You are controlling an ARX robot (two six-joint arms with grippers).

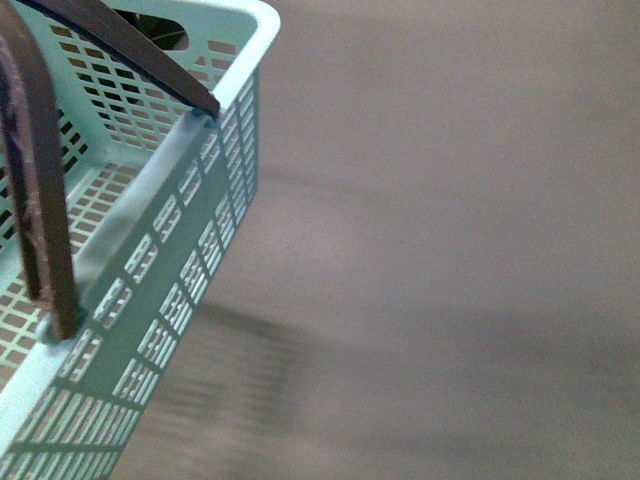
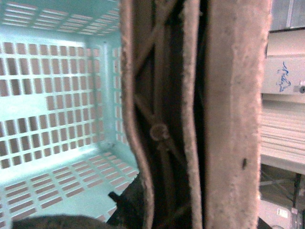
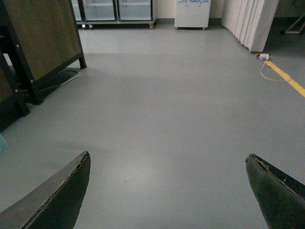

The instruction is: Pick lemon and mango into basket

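Note:
The light teal basket [image 1: 190,260] fills the left of the front view, its brown swing handle [image 1: 40,200] raised over it. In the left wrist view the handle [image 2: 233,119] runs right across the picture, very close, with the basket's slotted inside [image 2: 57,95] behind it. My left gripper [image 2: 162,214] is shut on that handle, its fingers mostly hidden. The part of the basket's floor that shows holds nothing. My right gripper [image 3: 167,164] is open over bare grey floor, nothing between its fingers [image 3: 62,200]. The lemon and mango are out of view.
A plain grey-brown surface [image 1: 450,250] lies to the right of the basket. The right wrist view shows a dark panelled stand [image 3: 43,38], glass-door cabinets [image 3: 116,9], a white cabinet [image 3: 191,13], white folded panels [image 3: 250,21] and a yellow floor line [image 3: 290,81].

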